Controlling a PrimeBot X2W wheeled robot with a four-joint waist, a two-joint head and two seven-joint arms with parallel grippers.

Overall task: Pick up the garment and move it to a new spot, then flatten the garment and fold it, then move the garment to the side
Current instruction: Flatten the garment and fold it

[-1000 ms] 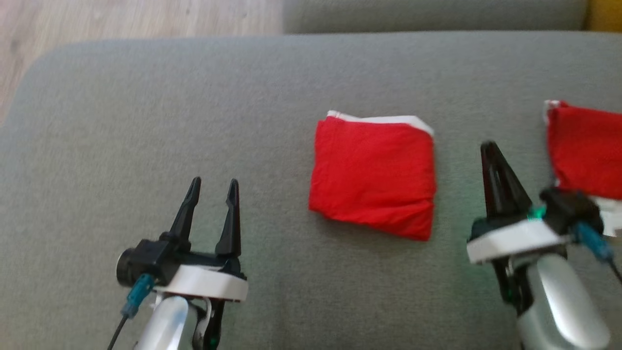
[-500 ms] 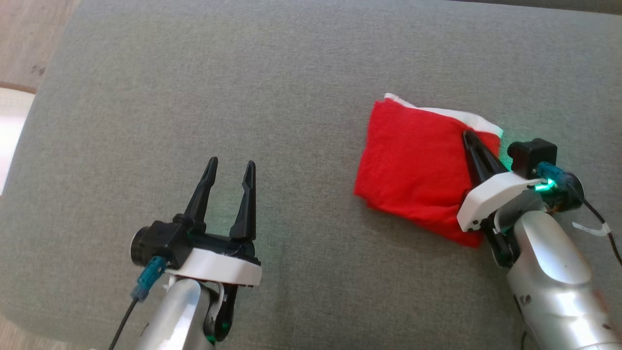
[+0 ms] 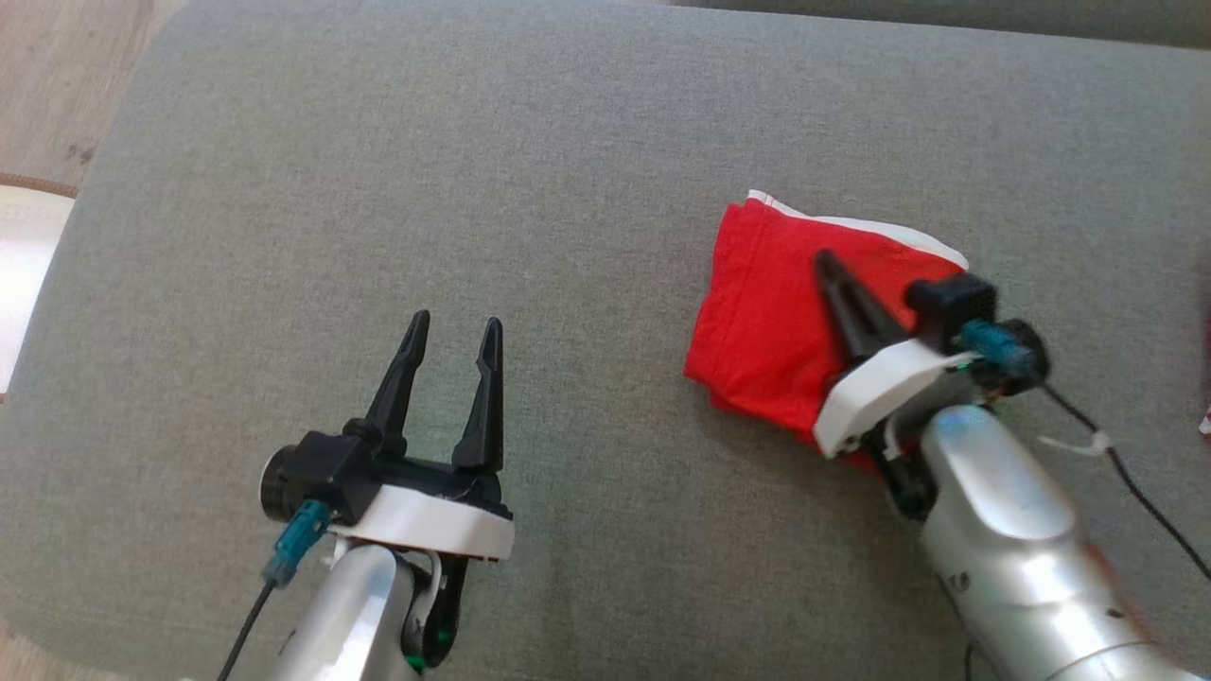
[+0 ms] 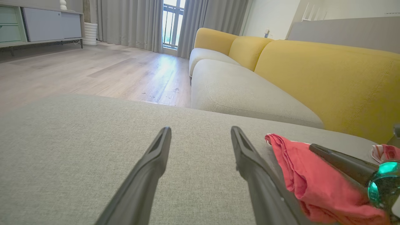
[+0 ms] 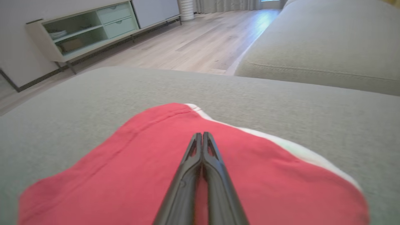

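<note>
Closest to me, the left end effector (image 3: pixel 456 322) hangs over bare cushion with its two dark fingers spread wide and nothing between them. It looks parked there to leave the other arm room.

A little further in and off to the right, the right end effector (image 3: pixel 828 265) has its fingers pressed together into one thin blade. They lie flat on top of the folded red cotton garment with white trim (image 3: pixel 757 312). I see no cloth pinched at the tips, so I take this as pressing or sliding the bundle, not lifting it. That would suit the last step, shifting the folded piece aside.

The garment sits right of centre on the broad grey woven seat cushion (image 3: pixel 473 142), its white edge on the far side.

Beyond the cushion come pale wooden floorboards (image 3: pixel 47 76) and a yellow upholstered sofa back (image 4: pixel 328 78).
</note>
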